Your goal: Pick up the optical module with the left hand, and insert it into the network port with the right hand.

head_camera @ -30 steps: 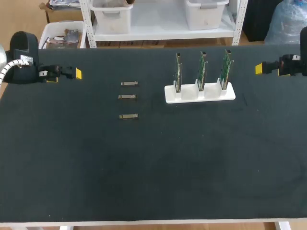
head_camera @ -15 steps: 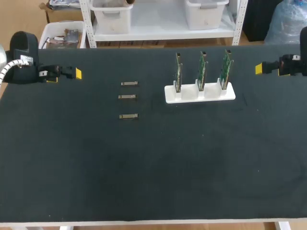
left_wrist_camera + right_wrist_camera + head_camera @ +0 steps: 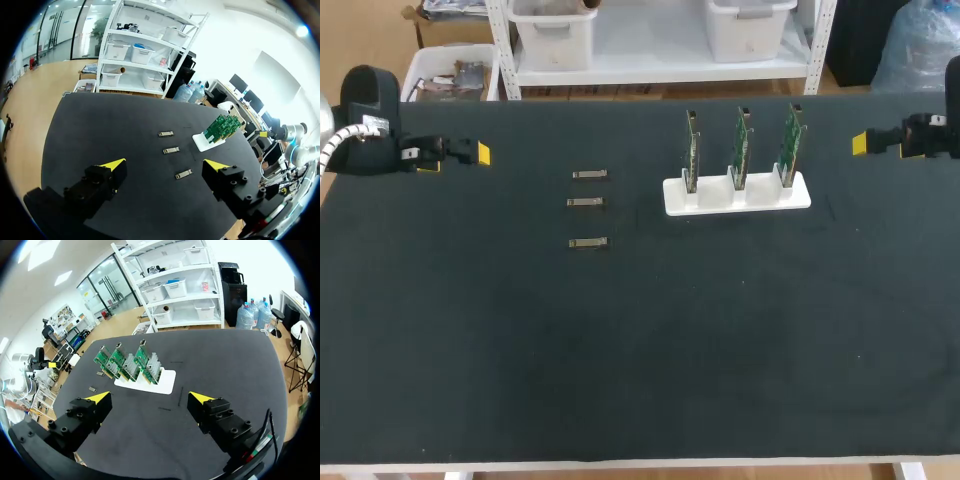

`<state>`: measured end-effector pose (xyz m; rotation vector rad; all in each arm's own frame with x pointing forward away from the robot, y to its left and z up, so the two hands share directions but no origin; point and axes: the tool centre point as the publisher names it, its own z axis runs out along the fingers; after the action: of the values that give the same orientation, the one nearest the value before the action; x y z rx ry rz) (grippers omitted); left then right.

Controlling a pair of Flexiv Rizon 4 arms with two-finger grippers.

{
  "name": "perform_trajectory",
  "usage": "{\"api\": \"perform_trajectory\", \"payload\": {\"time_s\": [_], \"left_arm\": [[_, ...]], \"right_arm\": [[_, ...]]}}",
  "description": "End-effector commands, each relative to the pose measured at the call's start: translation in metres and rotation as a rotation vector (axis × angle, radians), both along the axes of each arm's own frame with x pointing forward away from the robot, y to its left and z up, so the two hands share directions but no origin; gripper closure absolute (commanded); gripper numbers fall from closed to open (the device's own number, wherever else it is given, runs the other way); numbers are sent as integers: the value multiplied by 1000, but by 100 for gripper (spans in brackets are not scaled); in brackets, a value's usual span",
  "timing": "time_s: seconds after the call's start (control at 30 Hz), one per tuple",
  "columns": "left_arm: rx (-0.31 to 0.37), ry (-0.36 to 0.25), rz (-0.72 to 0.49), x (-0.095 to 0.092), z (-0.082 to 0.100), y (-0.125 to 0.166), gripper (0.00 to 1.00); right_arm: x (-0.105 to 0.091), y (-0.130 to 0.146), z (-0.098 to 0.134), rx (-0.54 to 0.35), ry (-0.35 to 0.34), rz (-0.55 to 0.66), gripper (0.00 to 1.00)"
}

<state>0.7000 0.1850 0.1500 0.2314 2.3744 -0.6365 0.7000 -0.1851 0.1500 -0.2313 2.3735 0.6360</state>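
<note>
Head view: three modules (image 3: 585, 202) lie in a close column on the table (image 3: 620, 350), beside the boards (image 3: 740, 150). Both the left gripper (image 3: 165, 167) and the right gripper (image 3: 150, 399) are empty, jaws wide apart. Wide fingers may nudge a neighbouring module, and a skewed grasp would likely spoil insertion.

Three small grey metal modules lie flat, well apart from the holder (image 3: 737, 195) on its left, each with its long axis pointing toward it. They form a loose column: the far module (image 3: 589, 174) level with the holder's back, the middle module (image 3: 585, 202) level with its front, the near module (image 3: 588, 242) a wider gap nearer. The holder is a white block with three green boards standing upright, edge-on, in its slots: left board (image 3: 692, 150), middle board (image 3: 742, 148), right board (image 3: 790, 145). Their ports are too small to make out
</note>
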Motion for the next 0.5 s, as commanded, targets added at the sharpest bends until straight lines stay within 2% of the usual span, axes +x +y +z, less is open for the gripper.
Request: {"api": "perform_trajectory", "payload": {"time_s": [0.03, 0.27, 0.33, 0.4, 0.47, 0.5], "left_arm": [[4, -17, -24, -1, 1, -1, 0], [47, -45, -95, -2, 1, -4, 0], [90, -64, -136, -2, 1, -5, 0], [134, -83, -225, 0, -1, -6, 0], [213, -90, -280, 5, -4, -8, 0], [224, -93, -313, 8, -4, -8, 0]], "right_arm": [[0, 0, 0, 0, 0, 0, 0], [0, 0, 0, 0, 0, 0, 0], [0, 0, 0, 0, 0, 0, 0], [0, 0, 0, 0, 0, 0, 0], [0, 0, 0, 0, 0, 0, 0], [0, 0, 0, 0, 0, 0, 0]]}}
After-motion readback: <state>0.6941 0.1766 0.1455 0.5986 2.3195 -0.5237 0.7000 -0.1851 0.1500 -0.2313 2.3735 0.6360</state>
